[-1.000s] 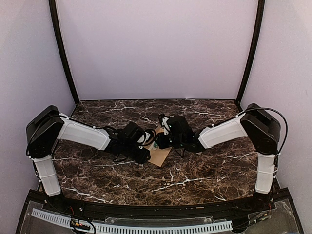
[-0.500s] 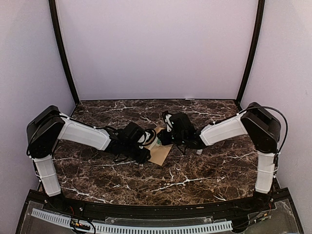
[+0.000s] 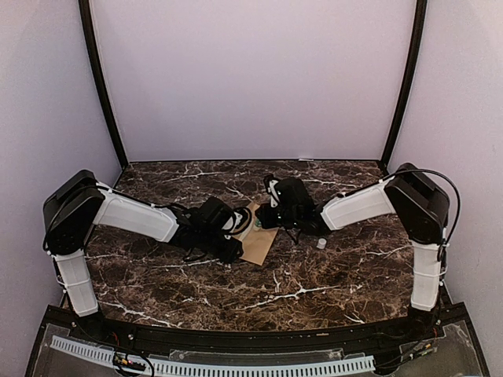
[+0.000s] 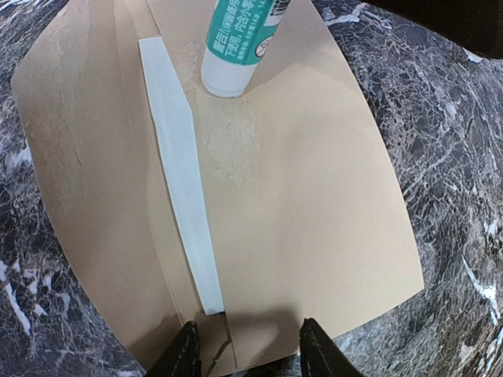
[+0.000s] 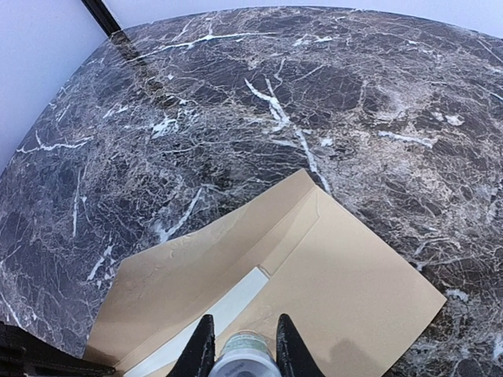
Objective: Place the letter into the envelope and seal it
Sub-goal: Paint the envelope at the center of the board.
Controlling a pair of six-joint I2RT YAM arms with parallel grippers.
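Observation:
The tan envelope (image 3: 261, 242) lies flat on the marble with its flap open (image 4: 314, 204) (image 5: 369, 287). A white strip of the letter (image 4: 181, 173) (image 5: 232, 298) shows at the envelope's mouth. My right gripper (image 5: 242, 349) (image 3: 267, 218) is shut on a green-and-white glue stick (image 4: 236, 39) (image 5: 245, 357), whose tip rests on the envelope body beside the letter strip. A rough glue smear (image 4: 224, 137) marks the paper there. My left gripper (image 4: 246, 353) (image 3: 234, 237) stands open over the envelope's near edge, its fingers apart and low on the paper.
A small white cap (image 3: 321, 244) stands on the table right of the envelope, below the right forearm. Dark marble table (image 3: 330, 275) with black frame posts at the back corners; both arms meet at the middle.
The right gripper has carried the glue stick a little toward the back across the envelope, and its forearm has uncovered the white cap. The left gripper has stayed in place.

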